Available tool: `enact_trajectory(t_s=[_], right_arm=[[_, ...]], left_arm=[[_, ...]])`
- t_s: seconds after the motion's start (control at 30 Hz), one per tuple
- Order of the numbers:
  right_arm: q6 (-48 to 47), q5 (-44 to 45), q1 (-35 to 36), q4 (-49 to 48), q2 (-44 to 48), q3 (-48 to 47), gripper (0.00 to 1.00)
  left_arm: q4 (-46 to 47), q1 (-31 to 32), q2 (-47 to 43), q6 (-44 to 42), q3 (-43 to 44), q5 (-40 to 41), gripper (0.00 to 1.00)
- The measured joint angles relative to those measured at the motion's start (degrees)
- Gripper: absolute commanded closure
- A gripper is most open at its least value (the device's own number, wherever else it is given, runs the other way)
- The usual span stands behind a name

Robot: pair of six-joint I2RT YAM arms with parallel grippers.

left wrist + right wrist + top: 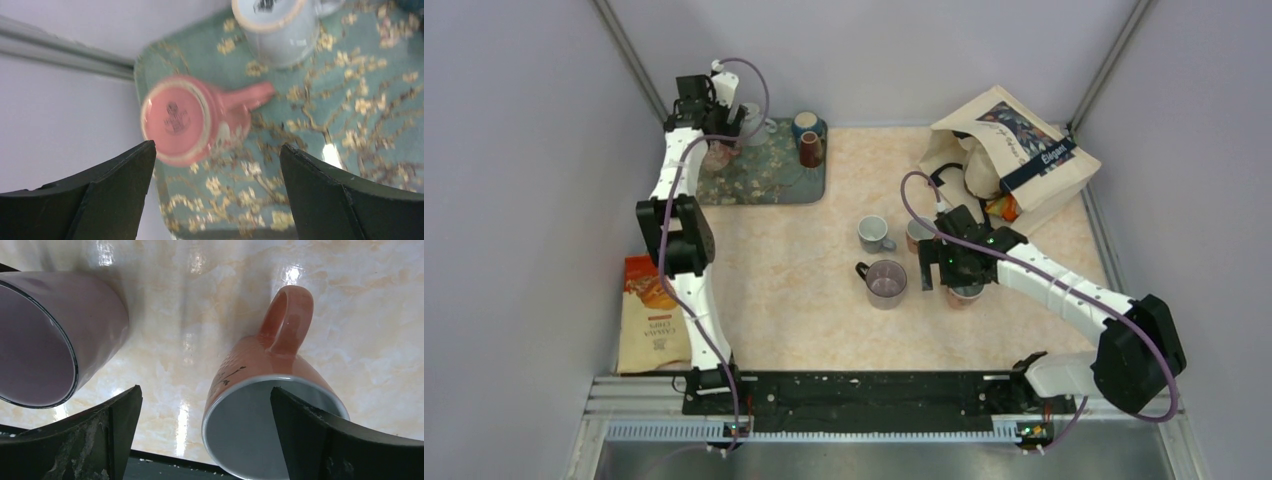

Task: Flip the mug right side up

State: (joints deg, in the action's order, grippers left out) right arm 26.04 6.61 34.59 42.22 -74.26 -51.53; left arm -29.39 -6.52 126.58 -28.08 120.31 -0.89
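Observation:
A pink mug (pixel 180 120) stands upside down, base up, near the back left corner of the green floral tray (pixel 310 130), handle pointing right. My left gripper (pixel 216 150) is open and empty above it, with the mug just ahead of the left finger. In the top view the pink mug (pixel 716 156) sits under the left gripper (pixel 720 142). My right gripper (pixel 206 390) is open over an upright orange mug (pixel 260 365); its right finger (pixel 320 440) hangs over the mug's mouth, with the near rim between the fingers. It also shows in the top view (pixel 948 272).
A white mug (pixel 280 30) stands beside the pink one on the tray. An upright purple mug (pixel 50 335) is left of the orange one. A grey mug (pixel 874 233) and another orange mug (pixel 917 232) stand mid-table. A tote bag (pixel 1009 150) lies back right, a snack bag (pixel 652 315) at the left.

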Motion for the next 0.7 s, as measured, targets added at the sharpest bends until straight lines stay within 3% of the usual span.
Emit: enact_trajectory(t_s=[0.23, 0.47, 0.7], right_arm=[[-0.5, 0.9, 0.0, 1.4, 0.2, -1.4, 0.01], [-0.9, 1.1, 0.0, 2.2, 0.2, -1.6, 0.01], [-1.7, 1.1, 0.0, 2.5, 0.2, -2.3, 0.01]], left_arm=[[1.9, 0.1, 8.8, -0.1, 11.6, -0.1, 0.11], [1.1, -0.8, 11.8, 1.4, 11.0, -0.5, 0.2], [3.5, -2.1, 7.4, 0.3, 3.9, -4.7, 0.28]])
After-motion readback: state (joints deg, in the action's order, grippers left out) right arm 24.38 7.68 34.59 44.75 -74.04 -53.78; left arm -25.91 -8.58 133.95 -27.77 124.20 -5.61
